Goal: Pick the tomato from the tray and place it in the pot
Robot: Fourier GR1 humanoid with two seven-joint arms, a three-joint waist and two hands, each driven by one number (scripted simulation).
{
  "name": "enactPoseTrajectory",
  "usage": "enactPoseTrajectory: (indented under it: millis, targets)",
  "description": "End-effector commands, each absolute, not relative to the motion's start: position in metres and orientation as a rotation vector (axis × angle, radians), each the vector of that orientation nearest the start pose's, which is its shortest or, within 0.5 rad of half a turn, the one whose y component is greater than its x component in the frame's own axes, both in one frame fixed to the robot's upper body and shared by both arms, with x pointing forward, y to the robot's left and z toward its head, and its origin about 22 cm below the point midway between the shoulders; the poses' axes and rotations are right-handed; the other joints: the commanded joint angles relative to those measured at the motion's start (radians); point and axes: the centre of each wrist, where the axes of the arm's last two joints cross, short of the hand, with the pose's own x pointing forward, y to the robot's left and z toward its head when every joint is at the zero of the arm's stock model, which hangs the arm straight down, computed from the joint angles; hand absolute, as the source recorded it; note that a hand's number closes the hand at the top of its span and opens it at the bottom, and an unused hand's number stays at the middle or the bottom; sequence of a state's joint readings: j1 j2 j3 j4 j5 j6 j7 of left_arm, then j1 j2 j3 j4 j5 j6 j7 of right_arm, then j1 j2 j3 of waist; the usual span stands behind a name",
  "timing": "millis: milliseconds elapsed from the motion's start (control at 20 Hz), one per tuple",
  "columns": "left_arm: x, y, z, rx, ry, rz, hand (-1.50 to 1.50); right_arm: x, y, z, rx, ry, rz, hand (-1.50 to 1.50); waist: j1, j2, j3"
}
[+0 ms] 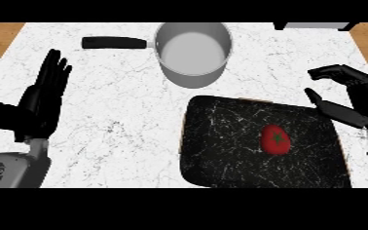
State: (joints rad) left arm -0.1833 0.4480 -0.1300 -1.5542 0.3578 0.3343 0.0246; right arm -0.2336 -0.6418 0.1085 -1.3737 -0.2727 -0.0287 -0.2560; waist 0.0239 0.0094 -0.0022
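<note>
A red tomato (275, 139) with a green stem mark lies on the black speckled tray (223, 146) at the lower right. A grey pot (193, 53) with a black handle (114, 42) stands at the top middle, nothing inside it. My right hand (343, 93) hovers over the tray's upper right corner, above and to the right of the tomato, its fingers spread and its thumb pointing left, touching nothing. My left hand (42, 100) rests open at the left edge, fingers up.
White marble counter (115, 122) lies between the left hand, the pot and the tray. A dark-and-white object (313, 25) shows at the top right edge. Wooden floor (9, 31) shows past the counter's top corners.
</note>
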Motion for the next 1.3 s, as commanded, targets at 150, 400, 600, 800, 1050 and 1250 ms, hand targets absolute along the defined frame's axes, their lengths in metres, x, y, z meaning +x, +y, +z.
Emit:
enactPoseTrajectory:
  millis: [150,400,600,800,1050,1250]
  targets:
    - [0.281,0.289,0.075,0.185,-1.623,0.063,0.00,0.291,-0.402,0.046,-0.175,-2.071,0.408,-1.50,-0.013,-0.006,0.004]
    - [0.288,0.287,0.083,0.201,-1.610,0.048,0.00,0.306,-0.411,0.089,-0.129,-2.051,0.599,-1.50,-0.020,-0.009,0.002]
    - [0.287,0.285,0.073,0.211,-1.610,0.072,0.00,0.300,-0.394,0.125,-0.114,-1.840,0.877,-1.50,-0.031,-0.011,0.000]
    - [0.285,0.284,0.077,0.207,-1.596,0.060,0.00,0.300,-0.373,0.144,-0.137,-1.637,1.129,-1.50,-0.021,-0.014,0.000]
    - [0.286,0.282,0.082,0.178,-1.601,0.064,0.00,0.297,-0.342,0.174,-0.217,-1.442,1.364,-1.50,-0.022,-0.014,0.000]
    - [0.290,0.271,0.071,0.202,-1.603,0.075,0.00,0.287,-0.298,0.162,-0.189,-1.350,1.430,-1.50,-0.029,-0.011,0.001]
